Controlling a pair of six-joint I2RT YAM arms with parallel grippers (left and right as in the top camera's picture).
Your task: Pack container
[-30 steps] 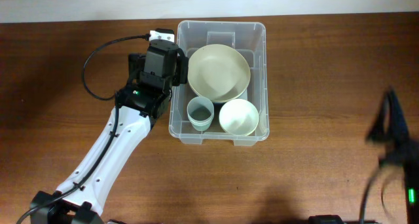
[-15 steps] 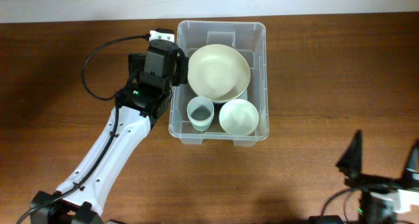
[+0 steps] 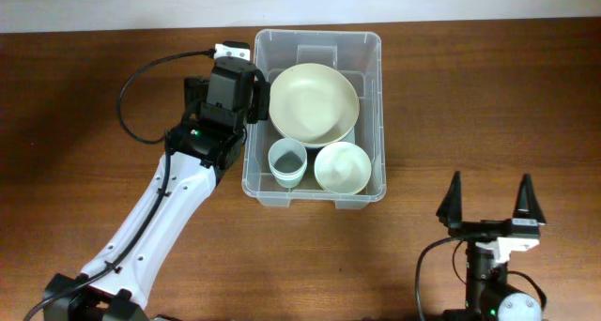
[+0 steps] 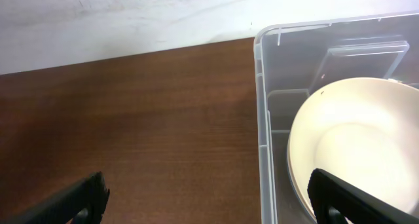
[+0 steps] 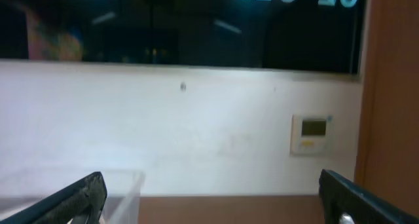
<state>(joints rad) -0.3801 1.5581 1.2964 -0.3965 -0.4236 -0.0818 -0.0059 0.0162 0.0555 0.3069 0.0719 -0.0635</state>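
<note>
Sitting at the near right of the table (image 3: 75, 124), the right gripper (image 3: 489, 197) has its jaws spread wide with nothing between them. It is well apart from the container (image 3: 377, 96), which lies farther off and to the left, at the far middle of the table. Inside the container, a small cup (image 3: 287, 160) and a small white bowl (image 3: 342, 166) sit nearest, with a large cream bowl (image 3: 315, 100) beyond them. The left gripper (image 4: 213, 199) is spread too and holds nothing. Its jaws straddle the container's left wall, one fingertip over the table and the other over the large cream bowl.
</note>
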